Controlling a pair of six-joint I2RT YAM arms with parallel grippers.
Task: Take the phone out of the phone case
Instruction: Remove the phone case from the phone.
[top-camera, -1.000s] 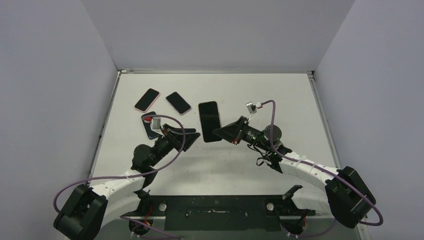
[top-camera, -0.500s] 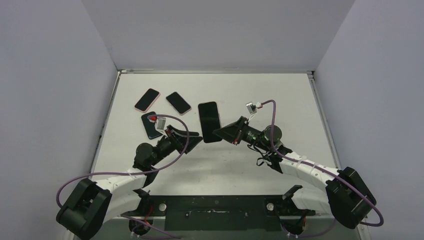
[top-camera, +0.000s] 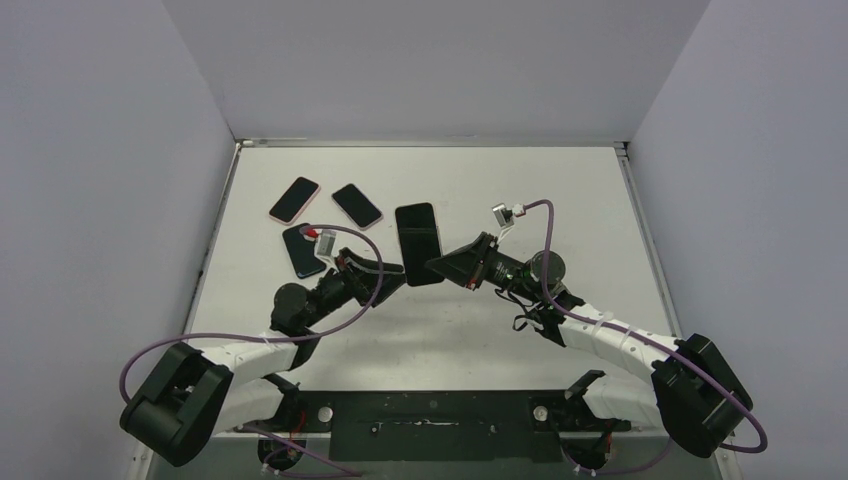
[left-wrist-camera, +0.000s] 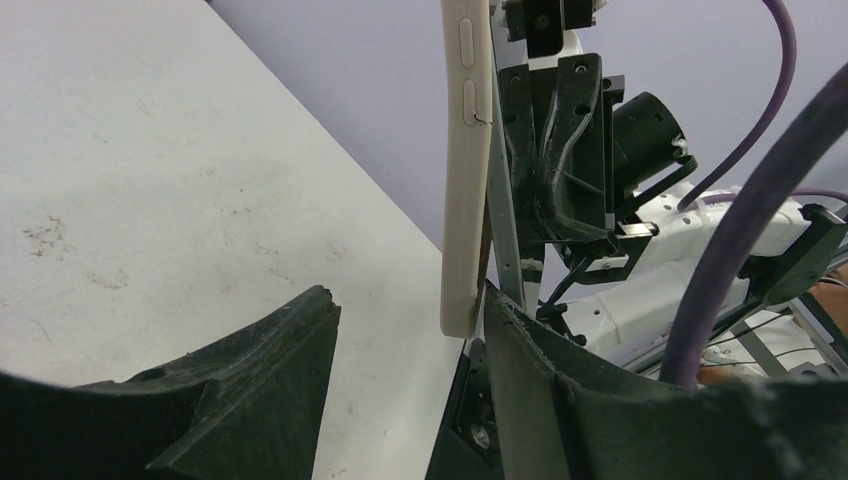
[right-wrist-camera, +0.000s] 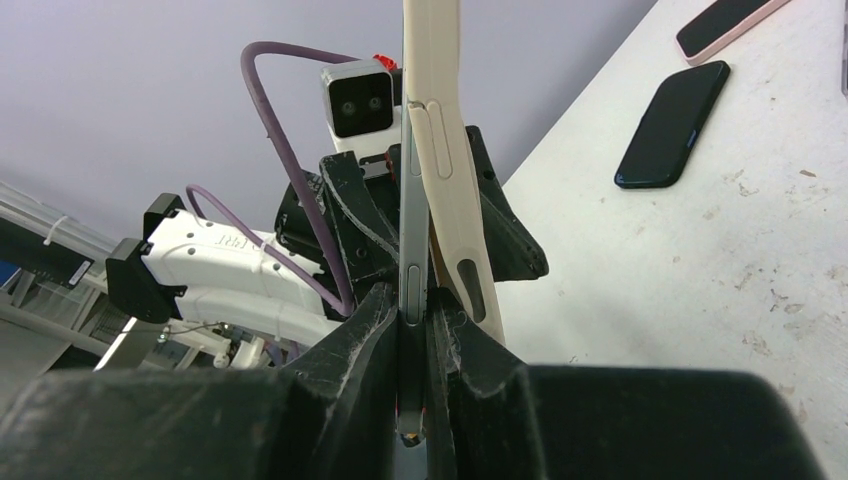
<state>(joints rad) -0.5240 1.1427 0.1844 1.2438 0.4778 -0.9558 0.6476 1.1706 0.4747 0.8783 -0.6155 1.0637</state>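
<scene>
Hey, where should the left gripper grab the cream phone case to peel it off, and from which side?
Probably the corner of the case that sits between the open fingers of the left gripper, pinched across its thin wall. Come from the side opposite the right gripper, which clamps the phone by its edge; there the case bows away from the phone.

I work in a robot lab: my 2 arms are bolted to a white table inside plain grey walls.
</scene>
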